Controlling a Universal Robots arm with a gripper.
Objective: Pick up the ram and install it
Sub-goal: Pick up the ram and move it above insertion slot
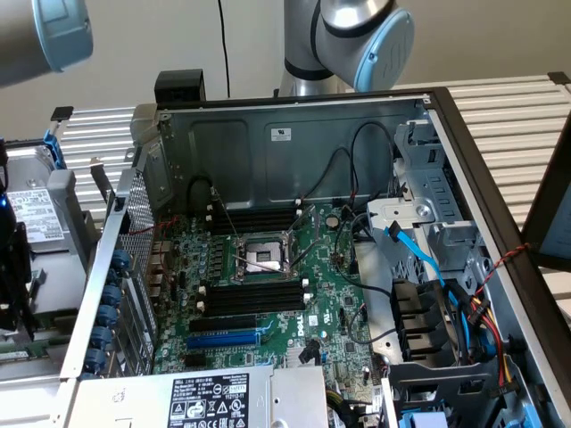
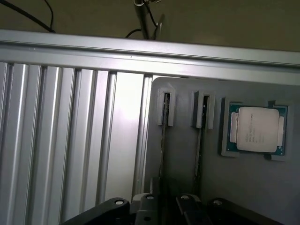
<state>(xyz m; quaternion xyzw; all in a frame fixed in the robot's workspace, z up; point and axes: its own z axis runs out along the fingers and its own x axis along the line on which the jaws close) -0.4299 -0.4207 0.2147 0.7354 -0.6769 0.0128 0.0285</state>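
The ram stands on its long edge in a slot of a grey tray, seen in the wrist view as a thin dark line. Its long axis runs parallel to the ribs of the slatted table, from the slot's grey end clip straight toward the gripper. It sits in the slot nearest the tray's edge, with the slats just beside it. On its other side, a strip of bare tray separates it from a second stick that lies parallel in its own slot. Beyond that stick, a square silver-topped processor chip rests flat in a recess. A metal rail crosses the table past the tray's clip end.

The gripper hangs over the tray's near end with its jaws released. The two fingers stand apart, the ram's line leads into the gap between them, and nothing is pinched.

In the exterior view, the open computer case fills the middle. Its green board lies flat, and the black memory slots run across the picture on either side of the open processor socket, with free room above them. One blue-capped joint of the arm shows at top centre behind the case wall, and another sits in the upper left corner.
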